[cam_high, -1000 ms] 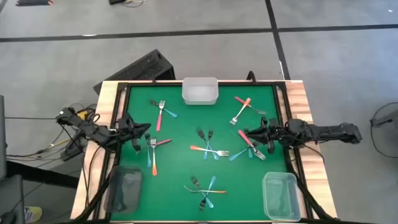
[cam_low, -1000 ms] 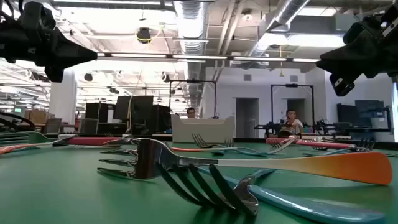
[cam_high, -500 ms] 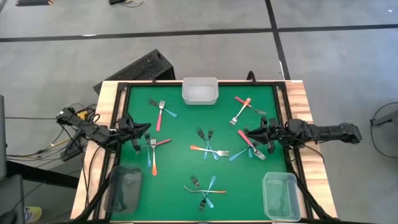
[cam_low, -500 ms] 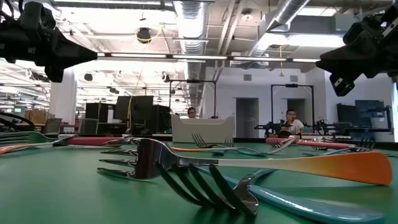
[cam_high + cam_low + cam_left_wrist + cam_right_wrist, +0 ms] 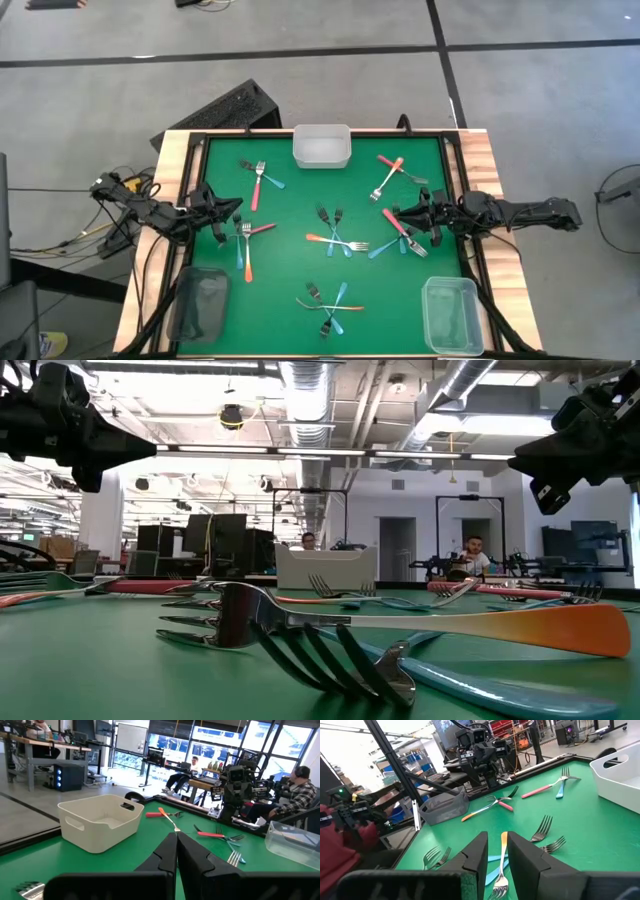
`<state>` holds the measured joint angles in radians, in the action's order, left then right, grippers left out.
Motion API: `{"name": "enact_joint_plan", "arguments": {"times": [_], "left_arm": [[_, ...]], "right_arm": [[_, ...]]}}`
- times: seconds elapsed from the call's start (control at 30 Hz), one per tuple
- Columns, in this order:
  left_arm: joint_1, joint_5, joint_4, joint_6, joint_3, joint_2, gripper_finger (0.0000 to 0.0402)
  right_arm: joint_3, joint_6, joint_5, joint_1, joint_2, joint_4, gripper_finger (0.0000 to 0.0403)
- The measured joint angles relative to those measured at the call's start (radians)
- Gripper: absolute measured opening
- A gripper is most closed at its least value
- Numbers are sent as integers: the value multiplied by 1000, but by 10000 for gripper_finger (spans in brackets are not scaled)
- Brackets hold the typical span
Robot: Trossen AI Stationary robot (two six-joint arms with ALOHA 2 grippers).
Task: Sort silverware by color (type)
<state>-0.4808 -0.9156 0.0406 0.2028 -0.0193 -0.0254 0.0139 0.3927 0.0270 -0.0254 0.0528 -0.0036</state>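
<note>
The silverware lies in loose clusters on the green table: far left [image 5: 258, 178], left [image 5: 245, 245], centre [image 5: 335, 236], far right [image 5: 395, 172], right [image 5: 405, 238] and near middle [image 5: 328, 303]. The forks have blue, orange or red-pink handles and rest flat, some crossing each other. My left gripper [image 5: 238, 213] hovers shut beside the left cluster, its fingers [image 5: 176, 840] together and holding nothing. My right gripper [image 5: 392, 212] hovers beside the right cluster, fingers apart [image 5: 496, 845] and holding nothing. An orange-handled fork [image 5: 503, 851] lies on the table beyond the gap.
A white bin [image 5: 321, 146] stands at the far edge's middle. A dark bin [image 5: 203, 303] sits at the near left corner and a clear bin [image 5: 449, 313] at the near right. People sit at desks in the room beyond the table.
</note>
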Motion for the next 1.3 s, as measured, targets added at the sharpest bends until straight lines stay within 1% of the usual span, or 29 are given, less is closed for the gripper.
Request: {"name": "enact_joint_plan", "arguments": {"times": [0.53, 0.63, 0.77, 0.97, 1.03, 1.2, 1.3], "left_arm": [[0, 0, 0, 0, 0, 0, 0], [0, 0, 0, 0, 0, 0, 0], [0, -33, 10, 0, 0, 0, 0], [0, -35, -4, 0, 0, 0, 0], [0, -37, -5, -4, 0, 0, 0], [0, -39, -5, -66, 0, 0, 0], [0, -39, -5, -100, 0, 0, 0]], "right_arm": [[0, -1, 0, 0, 0, 0, 98], [0, -37, -19, 0, 0, -3, 98], [0, -42, -19, 0, 0, -3, 98], [0, -44, -21, 0, 0, -3, 98], [0, -113, -21, 0, 0, -3, 98], [-1, -498, -6, 15, 0, 0, 98], [-3, -639, 7, 26, 0, 27, 98]]}}
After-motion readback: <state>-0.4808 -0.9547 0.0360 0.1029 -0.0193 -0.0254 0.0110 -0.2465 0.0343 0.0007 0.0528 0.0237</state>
